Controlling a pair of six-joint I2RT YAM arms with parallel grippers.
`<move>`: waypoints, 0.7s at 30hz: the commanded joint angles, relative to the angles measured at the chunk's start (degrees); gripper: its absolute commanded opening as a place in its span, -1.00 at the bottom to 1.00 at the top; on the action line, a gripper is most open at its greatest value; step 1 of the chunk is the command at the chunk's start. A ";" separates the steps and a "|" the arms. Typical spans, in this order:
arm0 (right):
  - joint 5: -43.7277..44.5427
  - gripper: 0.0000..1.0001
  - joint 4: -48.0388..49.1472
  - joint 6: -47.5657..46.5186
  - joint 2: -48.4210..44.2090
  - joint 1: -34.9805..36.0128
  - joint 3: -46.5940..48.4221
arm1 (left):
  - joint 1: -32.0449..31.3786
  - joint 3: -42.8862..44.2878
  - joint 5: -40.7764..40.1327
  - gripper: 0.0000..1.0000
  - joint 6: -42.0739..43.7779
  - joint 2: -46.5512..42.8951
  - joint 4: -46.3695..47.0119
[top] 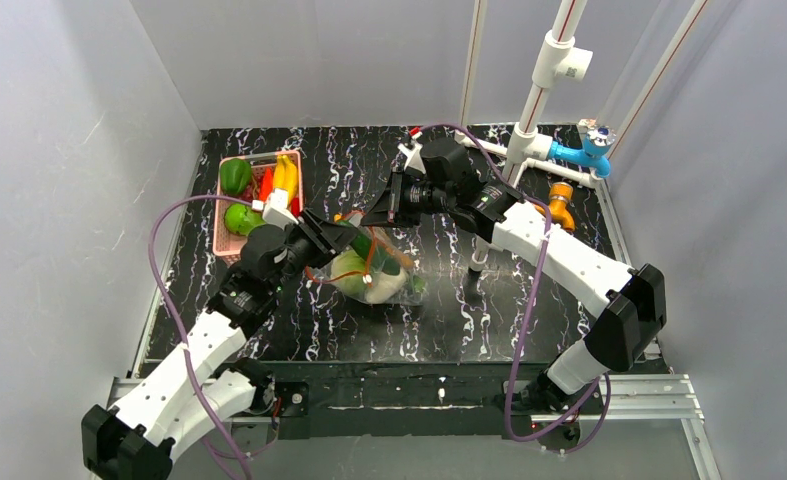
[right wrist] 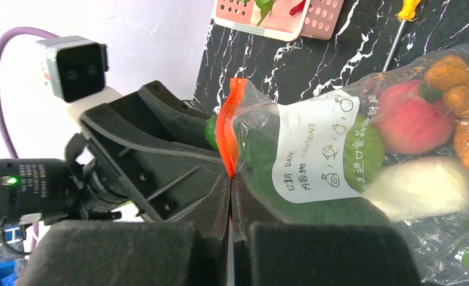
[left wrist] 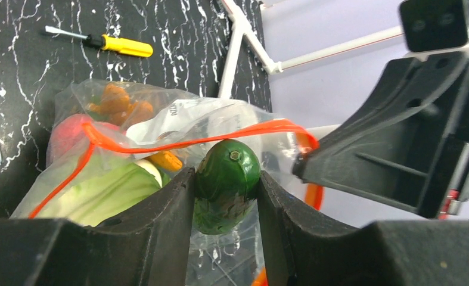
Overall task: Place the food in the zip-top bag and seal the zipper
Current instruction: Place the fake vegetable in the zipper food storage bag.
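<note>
The clear zip-top bag [top: 374, 282] lies mid-table, its mouth lifted toward both grippers. My left gripper [left wrist: 224, 179] is shut on the dark green cucumber [left wrist: 229, 162], whose end sits at the bag's mouth under the orange-red zipper [left wrist: 178, 143]. My right gripper [right wrist: 230, 177] is shut on the zipper strip [right wrist: 227, 128] at the bag's edge. Through the bag [right wrist: 261, 128] I see its white label [right wrist: 315, 149], a red-pink ball [right wrist: 407, 116], a white radish [right wrist: 422, 187], an orange piece [right wrist: 464, 107] and green cabbage [right wrist: 363, 149].
A pink basket [top: 219, 215] with green, red and yellow toy produce stands at the back left. A yellow-handled screwdriver [left wrist: 121, 45] lies beyond the bag. A white pipe frame [top: 544, 90] with blue [top: 589, 152] and orange [top: 561, 205] fittings rises at the back right.
</note>
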 commanded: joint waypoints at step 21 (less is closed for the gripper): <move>-0.49 -0.97 3.46 0.08 -2.93 -0.59 1.29 | -0.48 9.36 6.96 0.91 11.56 0.34 -19.25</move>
